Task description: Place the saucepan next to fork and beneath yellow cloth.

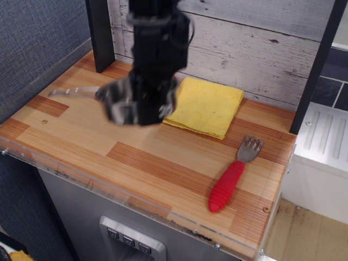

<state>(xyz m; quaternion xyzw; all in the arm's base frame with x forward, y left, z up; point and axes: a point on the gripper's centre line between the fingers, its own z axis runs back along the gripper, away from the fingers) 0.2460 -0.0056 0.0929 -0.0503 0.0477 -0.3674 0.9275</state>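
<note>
Tabletop of striped brown wood-look laminate fills the frame, with a clear plastic lip along its near edge. Nearest, in the lower right, lies the toy fork with grey tines and a thick ribbed red handle, handle toward the viewer and tines pointing up the frame. To its left the wood is bare, and that bare patch sits below the cloth, so it looks like the spot the task means. Farther back, right of centre, the flat folded square of yellow cloth lies against the whitewashed plank wall. Just left of the cloth the black claw hangs from a black arm that comes down from the top of the frame; it is motion-blurred. It appears clamped on the rim of the small shiny stainless-steel saucepan, carrying it above the wood with its thin wire handle sticking out toward the left edge. Holding by the rim probably keeps the pan level and the long handle clear of the cloth. The pan is well apart from the fork, so the carry seems only partway done
</note>
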